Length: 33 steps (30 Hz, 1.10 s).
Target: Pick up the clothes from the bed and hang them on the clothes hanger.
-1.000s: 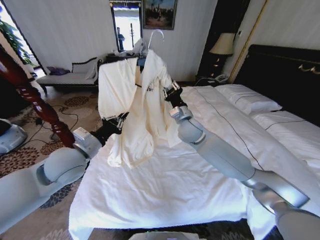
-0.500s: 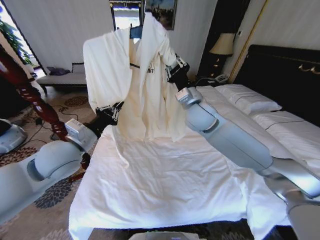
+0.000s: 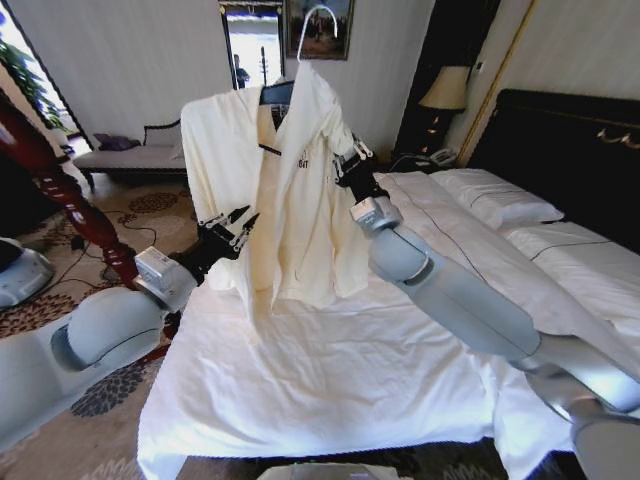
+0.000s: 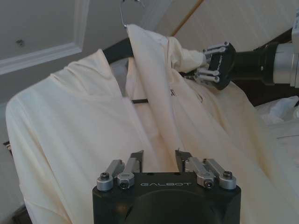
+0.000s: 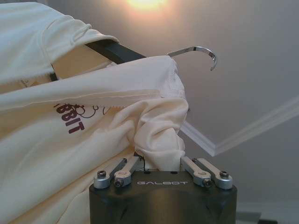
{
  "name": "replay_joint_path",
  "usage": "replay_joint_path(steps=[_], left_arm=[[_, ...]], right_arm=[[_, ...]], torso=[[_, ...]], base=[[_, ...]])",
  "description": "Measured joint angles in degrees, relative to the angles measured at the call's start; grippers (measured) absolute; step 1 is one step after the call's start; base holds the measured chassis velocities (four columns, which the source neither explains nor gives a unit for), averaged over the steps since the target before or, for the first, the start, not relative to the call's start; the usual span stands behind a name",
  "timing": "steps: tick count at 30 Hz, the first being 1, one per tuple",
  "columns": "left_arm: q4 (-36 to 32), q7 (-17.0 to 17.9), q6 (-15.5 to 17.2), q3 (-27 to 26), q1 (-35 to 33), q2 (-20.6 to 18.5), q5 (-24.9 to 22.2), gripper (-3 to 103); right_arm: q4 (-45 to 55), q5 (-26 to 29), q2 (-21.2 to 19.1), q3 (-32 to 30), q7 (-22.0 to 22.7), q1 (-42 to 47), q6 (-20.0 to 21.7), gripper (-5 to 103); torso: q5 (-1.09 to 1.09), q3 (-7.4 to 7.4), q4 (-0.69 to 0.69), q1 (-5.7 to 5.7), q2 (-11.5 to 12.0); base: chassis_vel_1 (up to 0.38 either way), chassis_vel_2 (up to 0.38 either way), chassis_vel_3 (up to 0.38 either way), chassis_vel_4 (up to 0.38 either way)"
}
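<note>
I find the cream robe (image 3: 290, 190) draped on the dark hanger (image 3: 277, 93) and held up in the air above the white bed (image 3: 330, 380), clear of the duvet. The right gripper (image 3: 347, 165) sits at the robe's shoulder; in the right wrist view its fingers are clamped on a bunch of cream cloth, with the hanger end apparently inside the bundle. The left gripper (image 3: 233, 228) is at the robe's lower front on the other side; in the left wrist view its fingers stand apart with nothing between them, just short of the cloth. The silver hook (image 3: 318, 22) points upward, free of any support. My judgement: dressing the hanger is essentially complete, and the carry to a hanging point is the step in hand. The next move calls for keeping the hook upright and the loose collar side from sliding off.
</note>
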State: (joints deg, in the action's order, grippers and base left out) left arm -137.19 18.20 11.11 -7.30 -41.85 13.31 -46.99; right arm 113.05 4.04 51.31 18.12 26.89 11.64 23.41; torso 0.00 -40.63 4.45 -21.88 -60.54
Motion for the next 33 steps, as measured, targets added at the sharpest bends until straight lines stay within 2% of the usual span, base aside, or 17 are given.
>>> replay_joint_path(steps=[1, 2, 3, 4, 6, 10, 11, 13, 15, 16, 17, 20, 21, 24, 25, 28, 33], left_arm=[[-0.23, -0.15, -0.27, 0.0, -0.14, -0.26, 0.39, 47], [-0.45, -0.21, -0.56, -0.06, -0.34, -0.43, 0.66, 47], [-0.67, -0.22, -0.8, -0.15, -0.55, -0.54, 0.75, 58], [-1.03, -0.18, -1.18, -0.27, -0.88, -0.72, 0.78, 64], [-1.3, -0.01, -1.63, -0.33, -1.08, -0.85, 0.79, 64], [-2.3, 3.78, -7.92, -0.58, -1.44, -2.09, -0.17, 85], [-2.3, 3.78, -7.92, -0.58, -1.44, -2.09, -0.17, 85], [-2.49, 3.56, -9.03, -2.92, -1.46, -2.77, -4.47, 90], [-2.25, 1.63, -8.67, -6.66, -1.39, -2.9, -10.56, 98], [-2.06, 1.13, -7.95, -8.62, -1.28, -2.93, -13.62, 100], [-2.06, 1.13, -7.95, -8.62, -1.28, -2.93, -13.62, 100], [-1.14, 0.42, -4.99, -14.91, -0.99, -3.51, -22.66, 100], [-1.14, 0.42, -4.99, -14.91, -0.99, -3.51, -22.66, 100], [1.05, -1.09, -3.5, -20.22, -0.8, -5.29, -27.95, 100], [1.05, -1.09, -3.5, -20.22, -0.8, -5.29, -27.95, 100], [4.6, -5.32, -3.7, -22.45, 0.37, -8.11, -29.64, 100], [6.7, -10.99, -4.89, -22.22, 1.28, -11.95, -30.0, 100]], right_arm=[[0.08, -0.19, -0.04, -0.57, 0.12, 1.04, -0.28, 23], [0.09, -0.49, -0.1, -1.05, 0.14, 1.97, -0.58, 23], [0.11, -0.8, -0.17, -1.47, 0.15, 2.81, -0.85, 23], [0.15, -1.21, -0.3, -2.04, 0.15, 4.04, -1.22, 23], [0.21, -1.6, -0.44, -2.56, 0.14, 5.15, -1.55, 23], [0.33, -4.05, -1.1, -5.05, -0.37, 10.07, -3.57, 23], [0.33, -4.05, -1.1, -5.05, -0.37, 10.07, -3.57, 23], [0.72, -5.49, -2.06, -6.79, -0.62, 12.88, -4.94, 23], [1.22, -6.41, -3.11, -8.09, -0.64, 14.71, -6.3, 23], [1.34, -6.71, -3.47, -8.53, -0.64, 15.29, -6.99, 23], [1.34, -6.71, -3.47, -8.53, -0.64, 15.29, -6.99, 23], [1.56, -7.38, -4.52, -9.72, -0.68, 16.48, -10.31, 23], [1.56, -7.38, -4.52, -9.72, -0.68, 16.48, -10.31, 23], [2.06, -7.38, -5.55, -10.13, -0.86, 16.75, -13.22, 23], [2.06, -7.38, -5.55, -10.13, -0.86, 16.75, -13.22, 23], [2.24, -7.79, -5.55, -10.15, -1.02, 16.76, -15.24, 23], [2.24, -9.9, -5.05, -9.76, -1.81, 16.42, -17.1, 23]], torso=[[0.0, 0.0, 0.0, 0.0, 0.0], [0.0, 0.0, 0.0, 0.0, 0.0], [0.0, 0.0, 0.0, 0.0, 0.0], [0.0, 0.0, 0.0, 0.0, 0.0], [0.0, 0.0, 0.0, 0.0, 0.0], [-0.01, 0.0, -0.01, 0.0, 0.0], [-0.01, 0.0, -0.01, 0.0, 0.0], [0.01, 0.0, -0.02, 0.0, 0.0], [0.0, 0.0, 0.03, 0.0, 0.0], [0.01, 0.0, 0.03, 0.0, 0.0], [0.01, 0.0, 0.03, 0.0, 0.0], [0.0, 0.0, -0.01, 0.0, 0.0], [0.0, 0.0, -0.01, 0.0, 0.0], [-0.01, 0.0, 0.0, 0.0, 0.0], [-0.01, 0.0, 0.0, 0.0, 0.0], [0.0, 0.0, 0.0, 0.0, -0.01], [0.0, 0.0, -0.01, 0.0, -0.01]], base=[[0.0, 0.0, 0.0, 0.0], [0.0, 0.0, 0.0, 0.0], [0.0, 0.0, 0.0, 0.0], [0.0, 0.0, 0.0, 0.0], [0.0, 0.0, 0.0, 0.0], [0.0, 0.0, 0.0, 0.0], [0.0, 0.0, 0.0, 0.0], [0.0, 0.0, 0.0, 0.0], [0.0, 0.0, 0.0, 0.0], [0.0, 0.0, 0.0, 0.0], [0.0, 0.0, 0.0, 0.0], [0.0, 0.0, 0.0, 0.0], [0.0, 0.0, 0.0, 0.0], [0.0, 0.0, 0.0, 0.0], [0.0, 0.0, 0.0, 0.0], [0.0, 0.0, 0.0, 0.0], [0.0, 0.0, 0.0, 0.0]])
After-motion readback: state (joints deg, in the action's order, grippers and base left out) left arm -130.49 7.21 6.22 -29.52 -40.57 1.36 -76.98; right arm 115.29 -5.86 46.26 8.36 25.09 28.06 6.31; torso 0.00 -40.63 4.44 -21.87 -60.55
